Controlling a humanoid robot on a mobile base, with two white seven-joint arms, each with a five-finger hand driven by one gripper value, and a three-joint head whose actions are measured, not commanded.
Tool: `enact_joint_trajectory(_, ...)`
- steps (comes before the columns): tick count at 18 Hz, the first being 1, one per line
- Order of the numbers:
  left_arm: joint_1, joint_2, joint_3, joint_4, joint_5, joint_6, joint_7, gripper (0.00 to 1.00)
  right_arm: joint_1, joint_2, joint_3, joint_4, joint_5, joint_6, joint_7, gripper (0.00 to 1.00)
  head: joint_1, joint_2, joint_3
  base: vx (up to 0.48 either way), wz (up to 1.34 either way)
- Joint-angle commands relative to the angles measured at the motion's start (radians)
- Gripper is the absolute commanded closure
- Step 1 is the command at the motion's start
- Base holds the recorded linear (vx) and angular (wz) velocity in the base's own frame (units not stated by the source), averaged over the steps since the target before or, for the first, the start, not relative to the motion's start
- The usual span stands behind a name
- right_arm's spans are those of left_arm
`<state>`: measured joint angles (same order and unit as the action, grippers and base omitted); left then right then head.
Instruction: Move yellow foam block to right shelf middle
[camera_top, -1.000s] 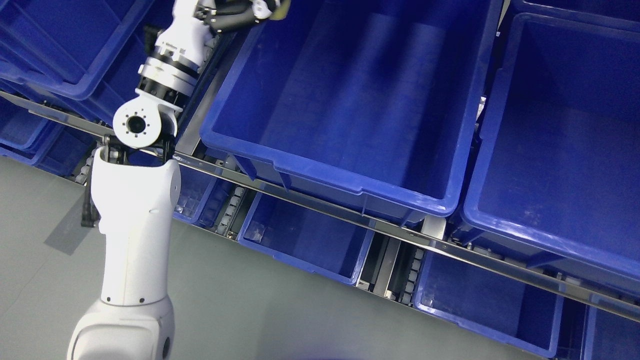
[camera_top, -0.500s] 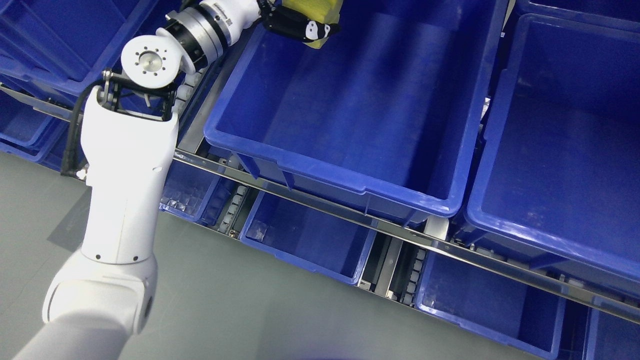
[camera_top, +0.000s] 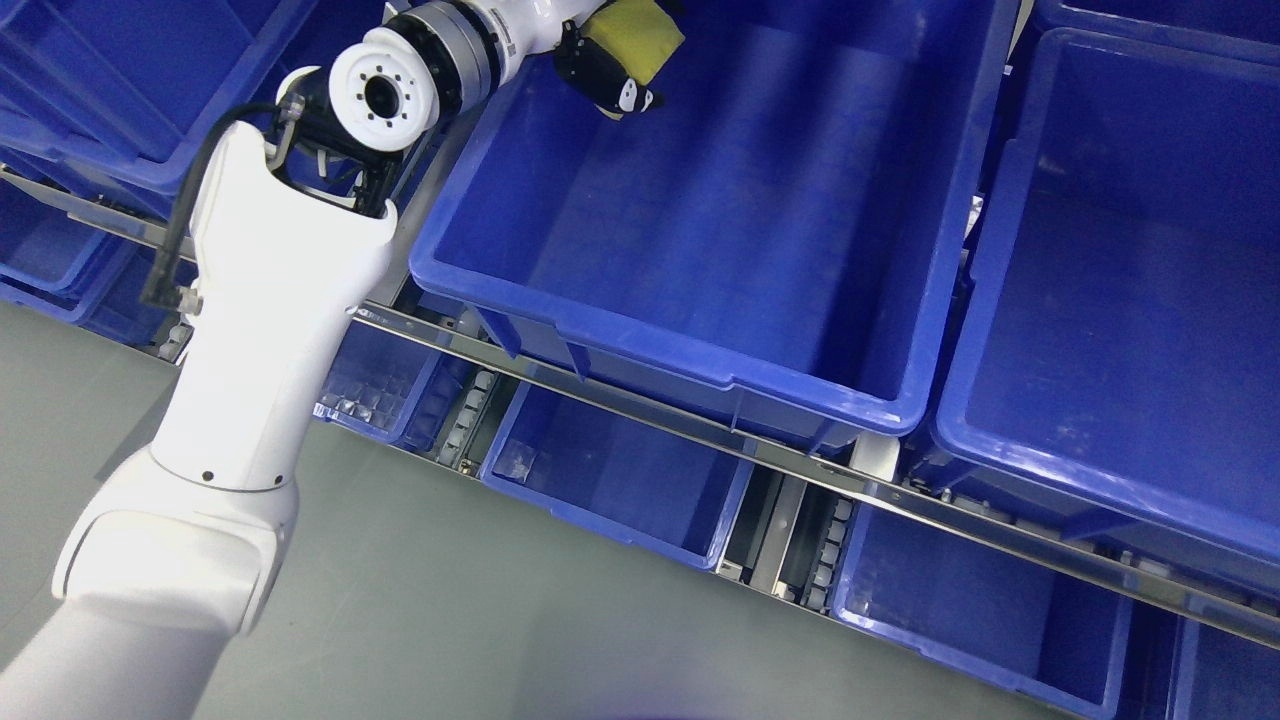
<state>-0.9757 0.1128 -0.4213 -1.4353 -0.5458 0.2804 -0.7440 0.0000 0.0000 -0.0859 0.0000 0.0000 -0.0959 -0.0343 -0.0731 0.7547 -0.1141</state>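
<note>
Foam, yellow and soft-edged, sits clamped in my left hand (camera_top: 610, 70) at the top of the frame, just over the far left corner of the big middle bin (camera_top: 700, 375). My dark fingers (camera_top: 625, 97) wrap the block (camera_top: 640, 35) from below, so it hangs clear of the rim and can drop inside. That bin is smooth, glossy blue plastic with a thick rolled lip, resting tilted on a metal shelf rail (camera_top: 620, 405).

The left hand (camera_top: 605, 75), dark fingers closed, grips the yellow rectangular foam block (camera_top: 640, 35) above the far left corner of the large blue plastic bin (camera_top: 700, 370).
</note>
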Motion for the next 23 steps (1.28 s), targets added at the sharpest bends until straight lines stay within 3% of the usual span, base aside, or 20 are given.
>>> enact_joint_trajectory(1,0.006,-0.028,-0.059,0.073,-0.042,0.002,0.008,0.01,0.002,-0.017,0.0,-0.017,0.003,0.001,0.001,0.0,0.0,0.0,0.0,0.0,0.0)
enact_joint_trajectory(3,0.018,-0.092,0.028,0.093,-0.042,0.002,0.015,0.0,0.002,-0.017,0.0,-0.017,0.003,0.001,0.001,0.0,0.0,0.0,0.0,0.0,0.0)
enact_joint_trajectory(8,0.031,-0.095,0.212,0.102,-0.008,-0.042,0.063,0.0,0.002,-0.017,0.0,-0.017,0.003,0.001,0.001,0.0,0.0,0.0,0.0,0.0,0.0)
enact_joint_trajectory(11,0.035,-0.095,0.317,0.098,0.157,-0.169,0.213,0.0,0.002,-0.017,0.0,-0.017,0.003,0.001,0.001,0.0,0.0,0.0,0.0,0.0,0.0)
enact_joint_trajectory(14,0.075,-0.095,0.412,0.093,0.387,-0.317,0.256,0.0,0.002,-0.017,0.0,-0.017,0.003,0.001,0.001,0.0,0.0,0.0,0.0,0.0,0.0)
enact_joint_trajectory(18,0.182,-0.095,0.476,0.015,0.454,-0.349,0.279,0.0,0.002,-0.017,0.0,-0.017,0.003,0.001,0.001,0.0,0.0,0.0,0.0,0.0,0.0)
enact_joint_trajectory(20,0.254,-0.095,0.483,-0.048,0.515,-0.362,0.407,0.0,0.002,-0.017,0.0,-0.017,0.003,0.001,0.001,0.0,0.0,0.0,0.0,0.0,0.0)
enact_joint_trajectory(23,0.328,-0.095,0.486,-0.092,0.555,-0.388,0.746,0.0,0.002,-0.017,0.0,-0.017,0.003,0.001,0.001,0.0,0.0,0.0,0.0,0.0,0.0)
